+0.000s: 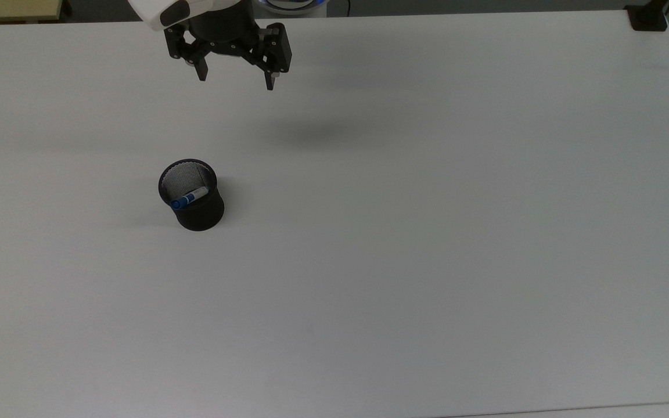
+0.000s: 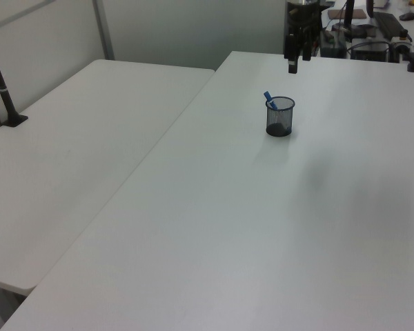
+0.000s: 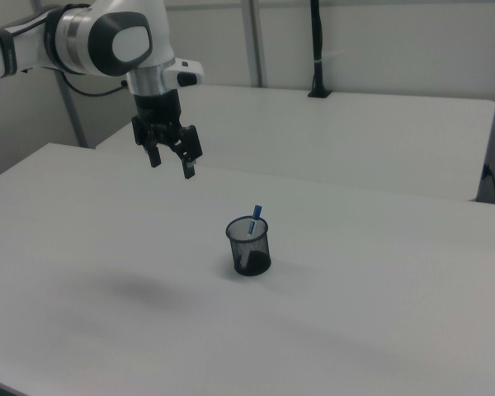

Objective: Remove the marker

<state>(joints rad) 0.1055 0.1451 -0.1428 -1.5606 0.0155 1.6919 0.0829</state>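
Bare white bench (image 1: 427, 261) nearest the lens, matte, faint shadows across it. Black mesh cup (image 1: 191, 194) upright on the bench, toward the top view's left of centre; in the right view (image 3: 249, 246) near the middle of the surface; in the left view (image 2: 279, 116) toward the far end. Marker (image 1: 189, 198) inside the cup, leaning against the rim: white barrel with blue cap, cap end resting at the rim on the top view's left, barrel slanting down into the cup. In the right view, blue tip of marker (image 3: 255, 218) poking above the rim, tilted slightly to the right view's right; in the left view, blue tip (image 2: 269, 99) sticking out above the rim toward the left view's left. Pincer (image 1: 236, 80) raised above the bench, well apart from the cup, near the top view's upper edge; fingers spread wide, nothing between them. Same pincer in the right view (image 3: 172, 166), hanging from the white arm (image 3: 99, 37), up and to the right view's left of the cup, not touching cup or marker. In the left view, pincer (image 2: 295, 65) above and beyond the cup. Second white table (image 2: 76, 152) adjoining, on the left view's left; black post (image 3: 317, 49) standing on it in the right view.
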